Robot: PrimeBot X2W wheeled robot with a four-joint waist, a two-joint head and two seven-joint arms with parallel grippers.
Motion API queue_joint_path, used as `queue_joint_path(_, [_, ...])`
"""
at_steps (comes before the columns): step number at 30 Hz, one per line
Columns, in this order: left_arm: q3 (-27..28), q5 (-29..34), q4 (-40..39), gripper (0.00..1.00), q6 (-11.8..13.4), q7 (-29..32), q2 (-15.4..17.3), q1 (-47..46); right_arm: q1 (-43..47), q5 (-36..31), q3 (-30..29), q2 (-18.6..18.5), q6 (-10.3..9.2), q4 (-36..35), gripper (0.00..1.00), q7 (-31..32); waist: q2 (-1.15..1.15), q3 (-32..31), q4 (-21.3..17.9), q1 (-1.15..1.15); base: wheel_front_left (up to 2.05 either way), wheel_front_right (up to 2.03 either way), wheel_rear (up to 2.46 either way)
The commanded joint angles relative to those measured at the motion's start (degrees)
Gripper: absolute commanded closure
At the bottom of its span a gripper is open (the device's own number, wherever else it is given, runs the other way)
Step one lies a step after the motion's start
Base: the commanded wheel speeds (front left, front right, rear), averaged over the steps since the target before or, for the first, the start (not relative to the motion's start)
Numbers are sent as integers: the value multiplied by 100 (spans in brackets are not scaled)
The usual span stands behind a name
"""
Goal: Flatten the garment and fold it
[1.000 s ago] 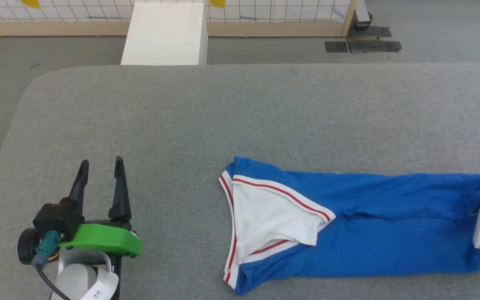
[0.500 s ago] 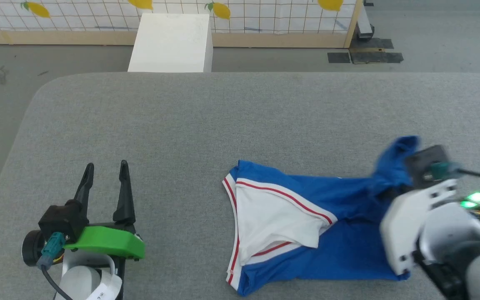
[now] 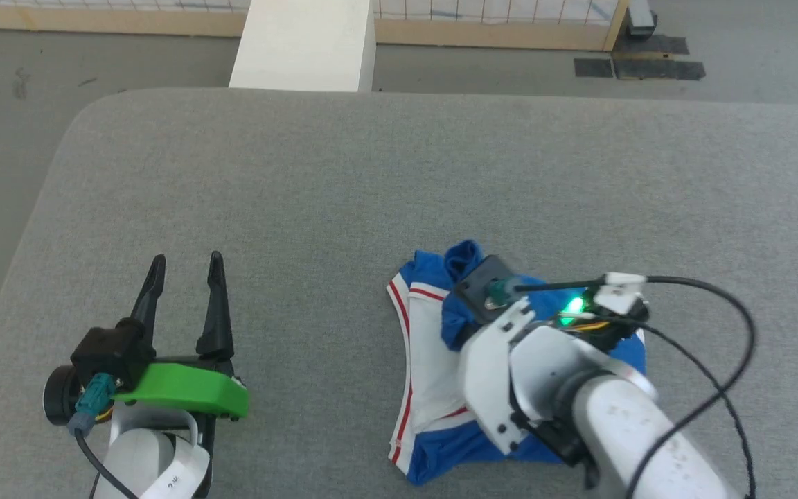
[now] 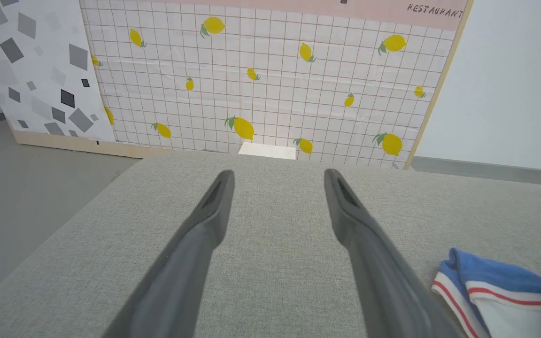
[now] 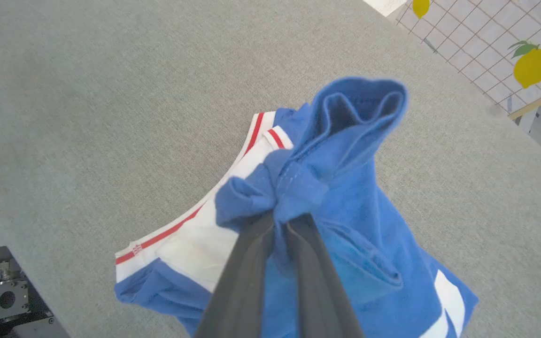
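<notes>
The garment (image 3: 433, 360) is seen bunched by the worktop's (image 3: 302, 194) near edge, right of middle, with a blue end pinched above its white panel by the right gripper (image 5: 282, 220). The left gripper (image 3: 187, 258) is held spread and empty near the left edge

Head overhead, wrists close, garment (image 3: 430, 346) shared

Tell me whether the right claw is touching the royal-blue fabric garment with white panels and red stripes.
Touching. The right wrist view shows the right claw pinched shut on a bunched blue fold of the garment.
</notes>
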Motion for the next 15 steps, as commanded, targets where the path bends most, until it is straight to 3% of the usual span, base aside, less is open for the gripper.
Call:
queue_joint_path(1, [0, -25, -28, 0, -39, -27, -5, -115, -163, -2, 94, 41, -10, 274, 100, -112, 36, 111, 72, 0, 0, 0, 0])
queue_joint_path(9, [-1, -22, -51, 0, -39, -27, -23, -223, -598, 97, 465, 152, -10, 1845, 100, -542, 36, 279, 122, 0, 0, 0, 0])
queue_joint_path(15, [-34, -13, -38, 0, -39, -27, -38, -249, -707, 535, 723, 158, -10, 2470, 100, -582, 36, 269, 121, 0, 0, 0, 0])
